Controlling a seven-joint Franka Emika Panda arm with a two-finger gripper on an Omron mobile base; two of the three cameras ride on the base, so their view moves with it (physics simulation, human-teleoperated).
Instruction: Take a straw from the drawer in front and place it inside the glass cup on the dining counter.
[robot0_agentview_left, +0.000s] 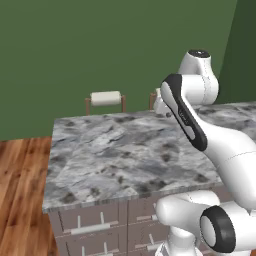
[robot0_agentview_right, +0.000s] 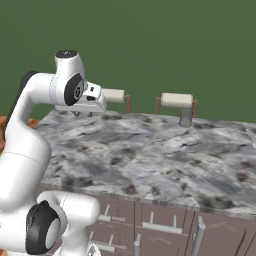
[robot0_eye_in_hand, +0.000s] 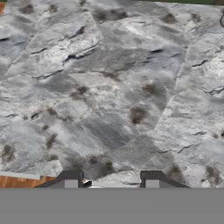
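Note:
My gripper (robot0_eye_in_hand: 111, 178) hangs over the left part of the dining counter (robot0_agentview_left: 125, 150), its fingertips (robot0_eye_in_hand: 70, 177) wide apart and open, with nothing between them. From the right base view, the gripper (robot0_agentview_right: 84, 113) is just above the marbled top (robot0_agentview_right: 150, 150) near its far left corner. The glass cup (robot0_agentview_right: 186, 117) stands upright at the counter's far edge, well to the gripper's right. The taupe drawer fronts (robot0_agentview_left: 90, 220) with silver bar handles run along the counter's near side (robot0_agentview_right: 157, 225), all of them closed. No straw is in sight.
Two white padded stool backs (robot0_agentview_right: 114, 95) (robot0_agentview_right: 176, 100) stand behind the counter against a green wall. Both stool backs (robot0_agentview_left: 105, 97) also appear in the left base view. Wood floor (robot0_agentview_left: 20, 190) lies left of the counter. My own arm (robot0_agentview_left: 200, 135) blocks the counter's right part.

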